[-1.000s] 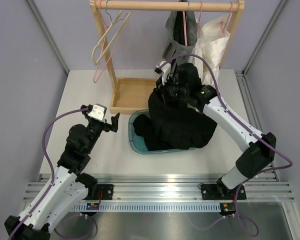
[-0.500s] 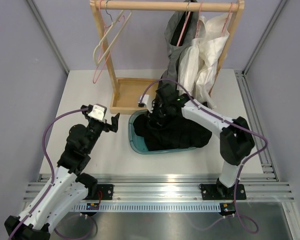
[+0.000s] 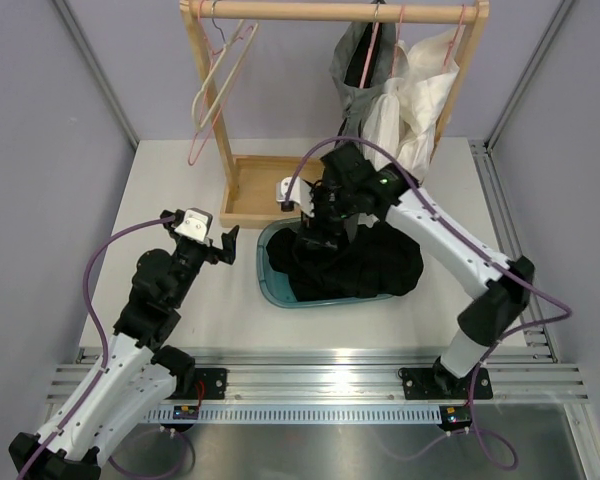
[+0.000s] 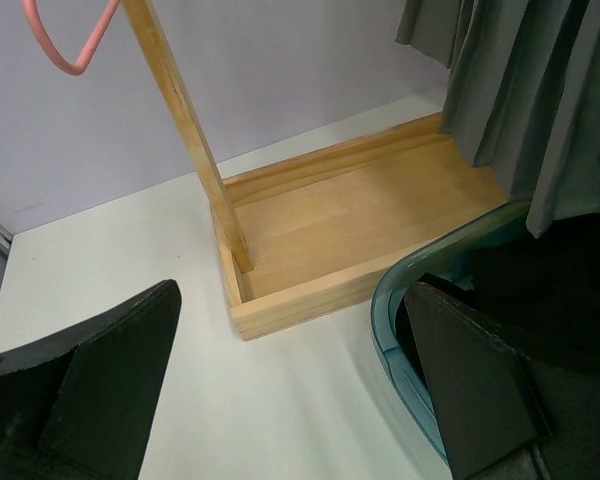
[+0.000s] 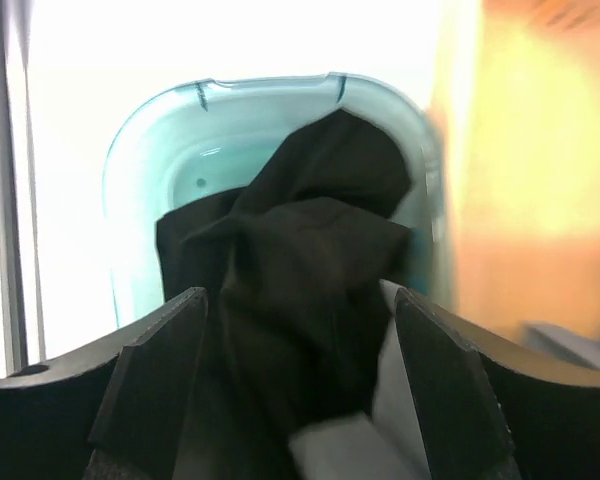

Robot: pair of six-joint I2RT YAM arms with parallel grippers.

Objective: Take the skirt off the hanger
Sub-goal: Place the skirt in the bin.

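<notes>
The left gripper [image 3: 223, 245] hangs over the table, jaws wide apart, left of the teal tub [image 3: 265, 270]. The right gripper [image 3: 313, 228], jaws apart, sits above the black skirt [image 3: 365, 270] in that tub. A grey pleated garment [image 3: 348, 80] hangs on the wooden rail [image 3: 300, 12] behind and above that gripper, its lower part against it.

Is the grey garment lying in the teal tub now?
No. The grey garment hangs from the rail, and only the black skirt lies in the tub.
</notes>
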